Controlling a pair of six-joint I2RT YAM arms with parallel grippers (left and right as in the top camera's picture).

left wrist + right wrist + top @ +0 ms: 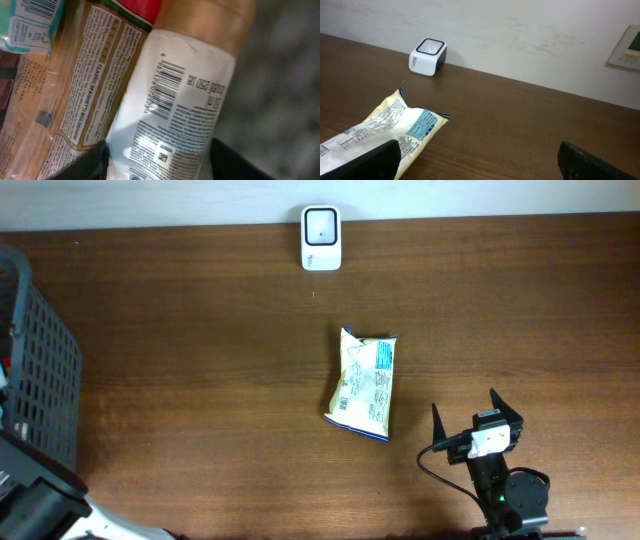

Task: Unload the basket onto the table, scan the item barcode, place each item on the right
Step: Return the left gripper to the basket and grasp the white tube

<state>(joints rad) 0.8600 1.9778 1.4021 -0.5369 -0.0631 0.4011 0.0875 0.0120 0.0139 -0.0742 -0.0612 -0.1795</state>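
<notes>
a white-labelled bottle (175,100), barcode toward the wrist, lies lengthwise between the fingers of the left gripper (159,147), apparently inside the basket (45,370) well apart from the scanner (321,238); whether they grip it cannot be told, while the right gripper (464,402) hangs with jaws spread wide.

White barcoded bottle (172,107), spaghetti pack (92,82) alongside

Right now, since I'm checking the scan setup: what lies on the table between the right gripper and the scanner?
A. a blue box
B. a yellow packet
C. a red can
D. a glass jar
B: a yellow packet lies flat on the table, between the scanner and the open right gripper.
</notes>
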